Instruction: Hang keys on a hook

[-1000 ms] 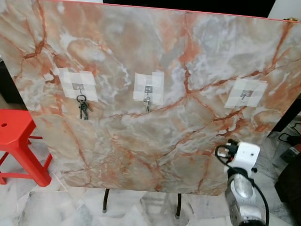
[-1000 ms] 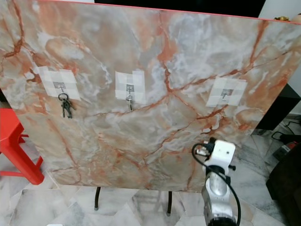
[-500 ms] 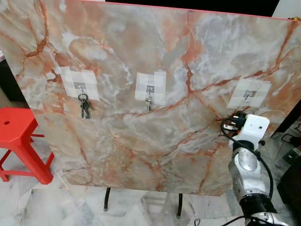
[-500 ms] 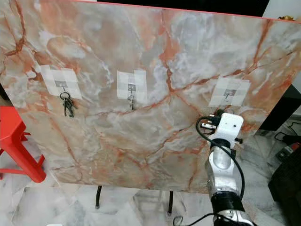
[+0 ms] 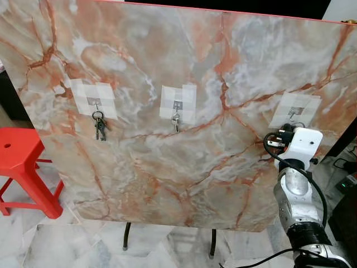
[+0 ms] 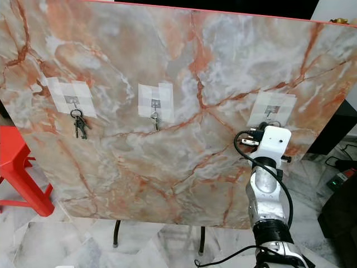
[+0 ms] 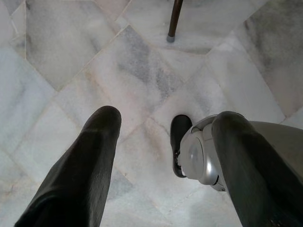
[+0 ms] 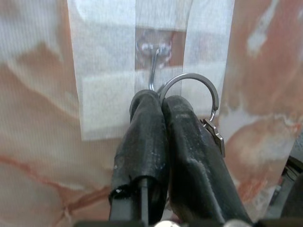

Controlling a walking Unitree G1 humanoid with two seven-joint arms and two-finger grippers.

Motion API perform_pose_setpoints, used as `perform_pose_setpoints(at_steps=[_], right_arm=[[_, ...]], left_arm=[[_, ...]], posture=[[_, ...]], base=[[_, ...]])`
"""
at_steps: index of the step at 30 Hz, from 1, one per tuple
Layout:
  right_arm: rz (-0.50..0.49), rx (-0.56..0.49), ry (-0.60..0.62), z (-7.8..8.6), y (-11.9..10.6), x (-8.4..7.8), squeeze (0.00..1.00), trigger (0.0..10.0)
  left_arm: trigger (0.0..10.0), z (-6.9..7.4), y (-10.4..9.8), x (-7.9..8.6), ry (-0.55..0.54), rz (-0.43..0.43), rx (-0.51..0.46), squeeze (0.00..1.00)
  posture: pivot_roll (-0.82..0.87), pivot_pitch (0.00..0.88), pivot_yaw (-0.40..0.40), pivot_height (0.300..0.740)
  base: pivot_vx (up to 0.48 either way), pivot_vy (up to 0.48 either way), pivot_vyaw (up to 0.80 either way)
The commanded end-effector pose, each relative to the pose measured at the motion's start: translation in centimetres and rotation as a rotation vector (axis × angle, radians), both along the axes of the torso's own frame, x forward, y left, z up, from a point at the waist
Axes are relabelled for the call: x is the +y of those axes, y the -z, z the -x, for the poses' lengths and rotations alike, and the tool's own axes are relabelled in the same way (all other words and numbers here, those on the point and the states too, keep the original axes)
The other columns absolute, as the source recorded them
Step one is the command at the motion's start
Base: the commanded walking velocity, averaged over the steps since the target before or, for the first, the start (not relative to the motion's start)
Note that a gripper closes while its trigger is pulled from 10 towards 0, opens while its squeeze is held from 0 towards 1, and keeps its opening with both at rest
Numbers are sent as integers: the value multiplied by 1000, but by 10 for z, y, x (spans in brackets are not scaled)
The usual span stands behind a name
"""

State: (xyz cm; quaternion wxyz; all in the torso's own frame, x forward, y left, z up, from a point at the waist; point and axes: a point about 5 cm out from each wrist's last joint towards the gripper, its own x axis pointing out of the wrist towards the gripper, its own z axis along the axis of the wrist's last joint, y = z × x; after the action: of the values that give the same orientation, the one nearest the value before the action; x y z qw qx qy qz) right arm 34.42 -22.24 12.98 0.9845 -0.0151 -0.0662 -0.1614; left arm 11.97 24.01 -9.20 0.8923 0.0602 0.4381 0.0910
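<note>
I keep my right gripper (image 8: pixel 158 101) clamped on the silver key ring (image 8: pixel 191 94), raised at centre frame so its loop meets the taped metal hook (image 8: pixel 154 66).

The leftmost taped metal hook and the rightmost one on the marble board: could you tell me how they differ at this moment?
The leftmost taped metal hook carries a hanging bunch of dark keys; the rightmost taped metal hook is bare. No hand is near the leftmost, while the right hand, shut on a silver key ring, is at the rightmost. Both sit under white tape on the marble-patterned board.
</note>
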Motion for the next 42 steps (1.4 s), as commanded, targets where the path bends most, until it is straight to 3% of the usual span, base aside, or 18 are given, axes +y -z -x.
perform_pose_setpoints(at_steps=[1,42], right_arm=[[23,-18,-1,-3,-8,-3,0,10000],[15,22,-114,-6,-3,7,0,10000]], left_arm=[[10000,3,2,-3,2,8,12,0],[10000,4,2,-3,9,13,16,0]], posture=[[-5,0,-83,740],[-2,0,-84,740]], base=[[0,0,0],[0,0,0]])
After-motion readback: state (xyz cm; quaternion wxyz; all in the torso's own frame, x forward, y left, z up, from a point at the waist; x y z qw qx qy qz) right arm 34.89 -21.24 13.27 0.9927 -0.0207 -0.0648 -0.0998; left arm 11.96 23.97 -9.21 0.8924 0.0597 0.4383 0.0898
